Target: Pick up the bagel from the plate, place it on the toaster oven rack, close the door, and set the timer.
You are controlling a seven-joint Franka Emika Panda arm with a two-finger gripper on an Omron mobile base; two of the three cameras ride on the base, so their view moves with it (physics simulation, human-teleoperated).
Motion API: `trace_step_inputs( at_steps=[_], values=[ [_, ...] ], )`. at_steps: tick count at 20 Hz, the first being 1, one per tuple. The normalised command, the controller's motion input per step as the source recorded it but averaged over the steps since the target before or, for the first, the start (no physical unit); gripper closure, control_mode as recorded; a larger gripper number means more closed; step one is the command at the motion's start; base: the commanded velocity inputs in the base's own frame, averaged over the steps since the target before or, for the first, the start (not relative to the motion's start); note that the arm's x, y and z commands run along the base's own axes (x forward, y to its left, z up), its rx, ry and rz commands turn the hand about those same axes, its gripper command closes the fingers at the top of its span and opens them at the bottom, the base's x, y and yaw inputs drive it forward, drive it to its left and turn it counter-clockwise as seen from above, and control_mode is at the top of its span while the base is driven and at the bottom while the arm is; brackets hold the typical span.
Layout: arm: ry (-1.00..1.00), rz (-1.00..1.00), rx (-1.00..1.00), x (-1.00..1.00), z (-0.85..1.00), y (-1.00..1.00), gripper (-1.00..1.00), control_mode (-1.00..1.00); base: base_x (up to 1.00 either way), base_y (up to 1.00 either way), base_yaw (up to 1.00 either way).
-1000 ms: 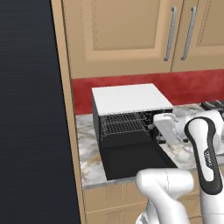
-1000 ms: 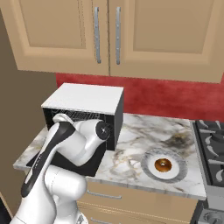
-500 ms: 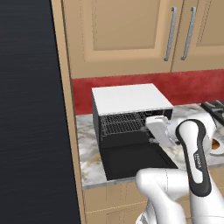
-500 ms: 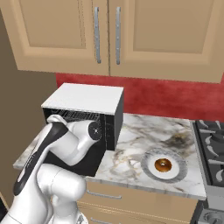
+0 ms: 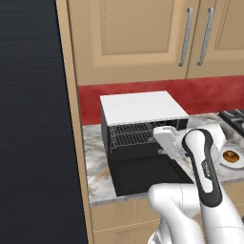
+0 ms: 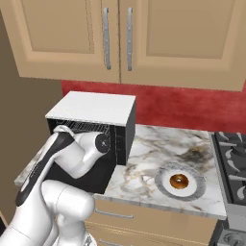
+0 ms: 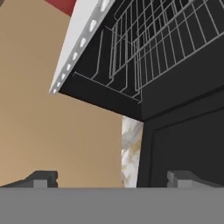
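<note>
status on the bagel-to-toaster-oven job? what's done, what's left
Done: only the door is down, exposing the toaster oven rack, which is bare. In hand: nothing; the gripper is open and empty, facing the oven's open front. Left: nearly everything. The bagel sits on the plate to the right of the oven, so the pick, the placing on the rack, closing the door and setting the timer remain.

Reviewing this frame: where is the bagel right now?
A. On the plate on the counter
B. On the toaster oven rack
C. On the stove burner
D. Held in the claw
A. In the right base view the bagel lies on the plate on the marble counter, to the right of the open oven, while the toaster oven rack carries nothing.
</note>
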Motion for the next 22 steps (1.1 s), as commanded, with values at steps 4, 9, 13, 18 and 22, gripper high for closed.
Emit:
trace_step_inputs(
  at_steps=[4,9,13,18,22],
  values=[
    [0.00,0.00,-0.01,0.29,-0.17,0.00,-1.00,-1.00,0.00,0.00,0.00],
    [0.00,0.00,-0.02,0.35,-0.21,0.00,-1.00,-1.00,0.00,0.00,0.00],
    [0.00,0.00,-0.03,0.36,-0.25,0.00,-1.00,-1.00,0.00,0.00,0.00],
    [-0.03,0.00,-0.04,0.12,-0.28,0.00,-1.00,-1.00,0.00,0.00,0.00],
    [-0.06,0.00,-0.07,0.00,-0.41,0.00,-1.00,-1.00,0.00,0.00,0.00]
  ],
)
